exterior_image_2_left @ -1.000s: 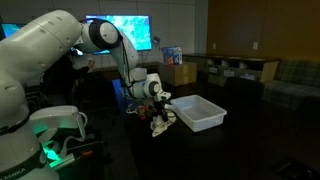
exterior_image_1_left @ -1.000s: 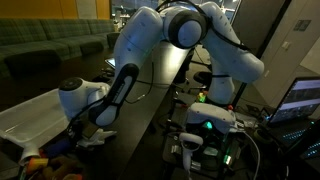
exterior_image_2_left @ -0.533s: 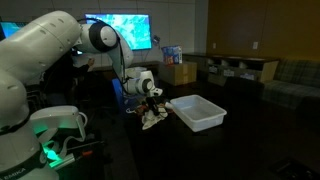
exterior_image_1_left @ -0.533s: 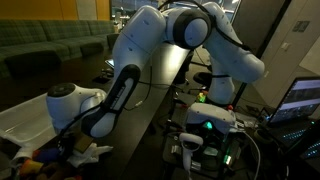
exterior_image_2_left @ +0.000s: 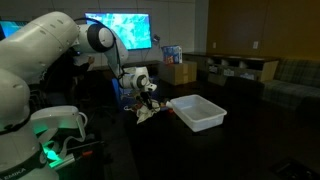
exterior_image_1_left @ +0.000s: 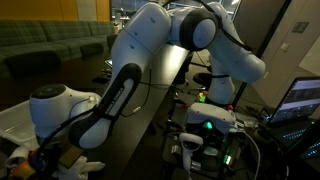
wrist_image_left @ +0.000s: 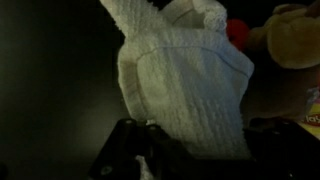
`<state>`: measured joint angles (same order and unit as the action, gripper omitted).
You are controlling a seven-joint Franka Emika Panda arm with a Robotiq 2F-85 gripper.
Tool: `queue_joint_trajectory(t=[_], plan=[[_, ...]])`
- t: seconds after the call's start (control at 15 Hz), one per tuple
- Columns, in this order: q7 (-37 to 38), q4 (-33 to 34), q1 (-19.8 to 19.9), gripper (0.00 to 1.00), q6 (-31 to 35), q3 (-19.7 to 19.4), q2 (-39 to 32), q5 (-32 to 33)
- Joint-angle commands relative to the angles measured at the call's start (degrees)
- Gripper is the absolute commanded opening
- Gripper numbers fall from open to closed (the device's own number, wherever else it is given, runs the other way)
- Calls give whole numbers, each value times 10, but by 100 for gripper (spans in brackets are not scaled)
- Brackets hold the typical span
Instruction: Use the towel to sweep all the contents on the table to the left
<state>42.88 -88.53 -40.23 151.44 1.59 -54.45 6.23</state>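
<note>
The white towel [wrist_image_left: 185, 85] fills the middle of the wrist view, hanging from between my gripper's [wrist_image_left: 195, 150] dark fingers, which are shut on it. Past the towel lie a red ball [wrist_image_left: 237, 32] and a brown-yellow plush toy [wrist_image_left: 292, 35]. In an exterior view the gripper [exterior_image_2_left: 147, 97] holds the towel [exterior_image_2_left: 148, 112] low on the dark table, just beside the white bin [exterior_image_2_left: 197, 112]. In an exterior view the wrist [exterior_image_1_left: 55, 112] hangs over the towel [exterior_image_1_left: 85, 166] and small coloured items [exterior_image_1_left: 30, 160] at the frame's lower edge.
A white plastic bin [exterior_image_1_left: 12, 122] stands on the dark table next to the swept items. Boxes [exterior_image_2_left: 180, 72] and a lit screen [exterior_image_2_left: 120, 30] stand behind. A control box with green light [exterior_image_1_left: 208, 125] and cables sit beside the arm's base.
The gripper has dragged the towel and the items with it along the table, away from the white bin in one view and toward the frame's lower left corner in the other.
</note>
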Motion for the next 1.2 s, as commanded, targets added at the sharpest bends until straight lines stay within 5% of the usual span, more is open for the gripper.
queue_joint_trajectory(t=[0.0, 0.6, 1.13], plan=[[-9, 23, 2, 3, 9, 11, -3, -33], [-125, -26, 61, 3, -9, 44, 60, -51], [-139, -24, 54, 4, -94, -70, 52, 53]])
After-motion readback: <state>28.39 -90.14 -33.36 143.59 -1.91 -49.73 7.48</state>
